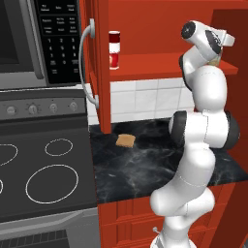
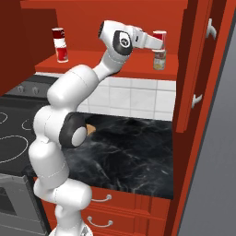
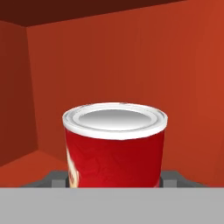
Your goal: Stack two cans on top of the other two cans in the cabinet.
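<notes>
In the hand view a red-and-white can (image 3: 114, 144) with a silver top stands upright between my fingers (image 3: 54, 178); my gripper (image 3: 114, 180) is shut on it. From the right base view, my gripper (image 2: 156, 43) holds this can (image 2: 160, 36) directly above the olive-green can (image 2: 159, 60) on the right part of the cabinet shelf (image 2: 115, 67). I cannot tell whether the two touch. At the shelf's left end, two red-and-white cans stand stacked (image 2: 60, 44) (image 1: 114, 48).
The open cabinet door (image 1: 100, 63) with its curved grey handle hangs left of the shelf, and another red door (image 2: 198, 69) stands open on the right. Below lie the black marble counter (image 1: 145, 169) with a small brown slab (image 1: 126, 140) and the stove; the microwave (image 1: 29, 38) is above the stove.
</notes>
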